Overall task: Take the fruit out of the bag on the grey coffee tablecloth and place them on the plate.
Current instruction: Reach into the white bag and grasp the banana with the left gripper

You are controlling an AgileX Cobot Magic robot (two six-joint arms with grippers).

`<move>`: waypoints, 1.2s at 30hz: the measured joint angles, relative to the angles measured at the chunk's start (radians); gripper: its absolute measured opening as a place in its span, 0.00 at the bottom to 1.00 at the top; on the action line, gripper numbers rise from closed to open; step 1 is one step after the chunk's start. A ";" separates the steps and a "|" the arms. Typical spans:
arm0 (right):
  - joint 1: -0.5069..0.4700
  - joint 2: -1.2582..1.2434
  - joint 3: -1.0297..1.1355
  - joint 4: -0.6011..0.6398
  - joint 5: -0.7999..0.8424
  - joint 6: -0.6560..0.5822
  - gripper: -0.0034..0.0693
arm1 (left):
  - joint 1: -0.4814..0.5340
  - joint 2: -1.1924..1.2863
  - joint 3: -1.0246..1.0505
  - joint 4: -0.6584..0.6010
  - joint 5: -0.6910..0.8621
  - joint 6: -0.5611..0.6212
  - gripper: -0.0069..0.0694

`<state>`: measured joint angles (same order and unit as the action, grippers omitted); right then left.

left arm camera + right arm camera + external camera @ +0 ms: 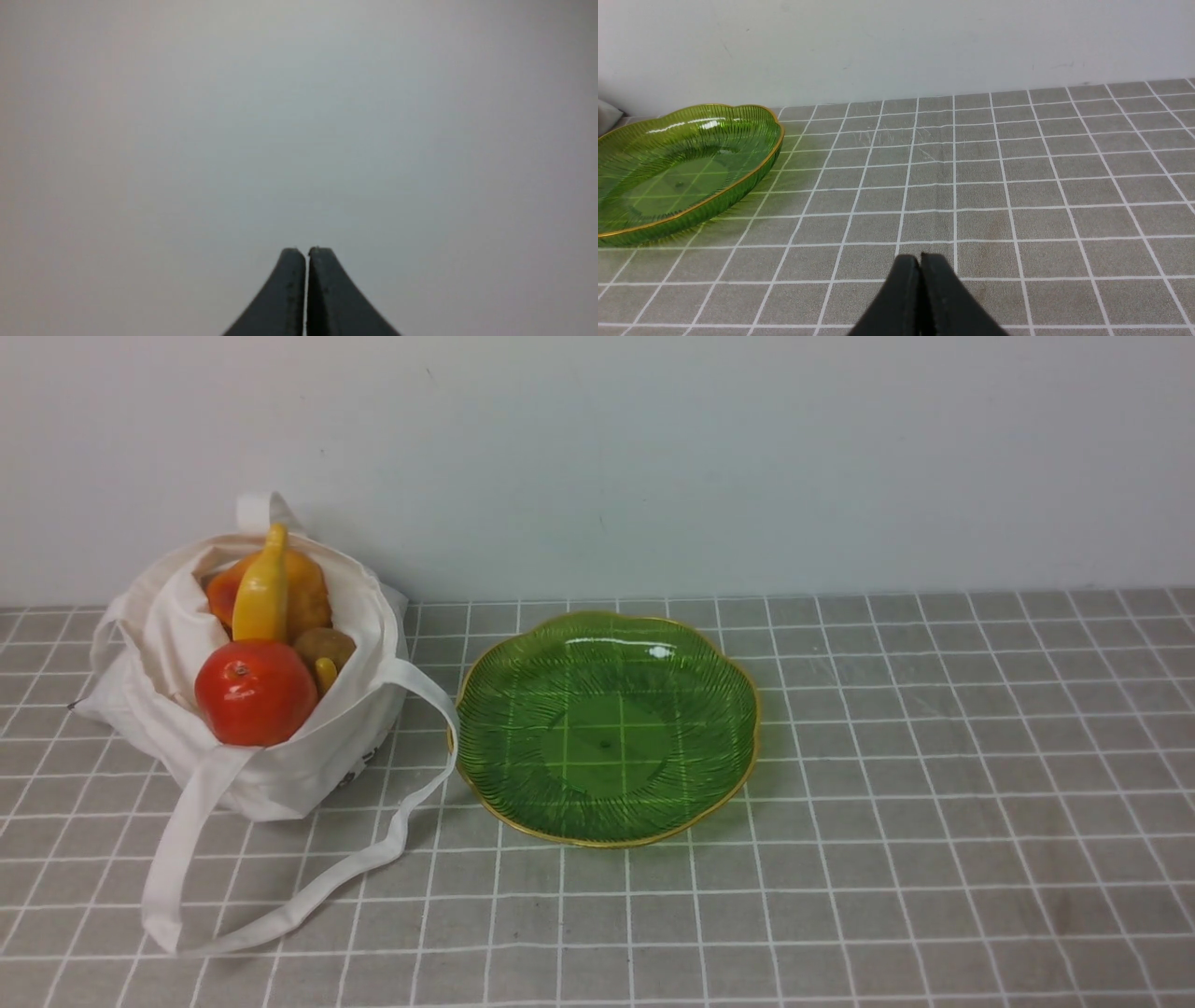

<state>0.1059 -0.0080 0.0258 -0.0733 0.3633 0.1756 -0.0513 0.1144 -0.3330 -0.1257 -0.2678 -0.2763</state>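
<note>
- Plainly nothing has been moved: the banana (261, 593), red fruit (255, 695), orange fruit (310, 586) and kiwi (327, 644) all sit in the open bag (308, 761), at the left of the tablecloth (934, 756).
- Just beside the bag, the plate (607, 728) lies bare; all the fruits are left to carry over.
- Left gripper (307, 255): jaws pressed together, holding nothing, facing a blank wall (299, 116).
- Right gripper (920, 261): likewise closed and empty, over the tablecloth right of the plate.

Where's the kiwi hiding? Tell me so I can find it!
Look at the white cloth bag left of the green plate. Inside, the kiwi sits just behind the big red fruit, beside the banana. It is the only small brown one.
</note>
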 joint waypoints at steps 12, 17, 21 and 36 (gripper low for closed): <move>0.000 0.000 0.000 0.000 0.001 0.000 0.03 | 0.000 0.684 -0.568 0.116 1.174 0.142 0.08; 0.000 0.000 0.000 0.000 0.001 0.000 0.03 | 0.000 0.841 -0.629 0.096 1.187 0.262 0.08; 0.000 0.000 0.000 0.000 0.001 0.000 0.03 | 0.000 0.980 -0.702 0.082 1.108 0.308 0.08; 0.000 0.000 0.000 0.000 0.001 0.000 0.03 | 0.000 1.456 -1.048 0.092 1.026 0.313 0.33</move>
<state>0.1059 -0.0080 0.0258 -0.0733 0.3642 0.1756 -0.0513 1.5707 -1.3813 -0.0333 0.7582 0.0364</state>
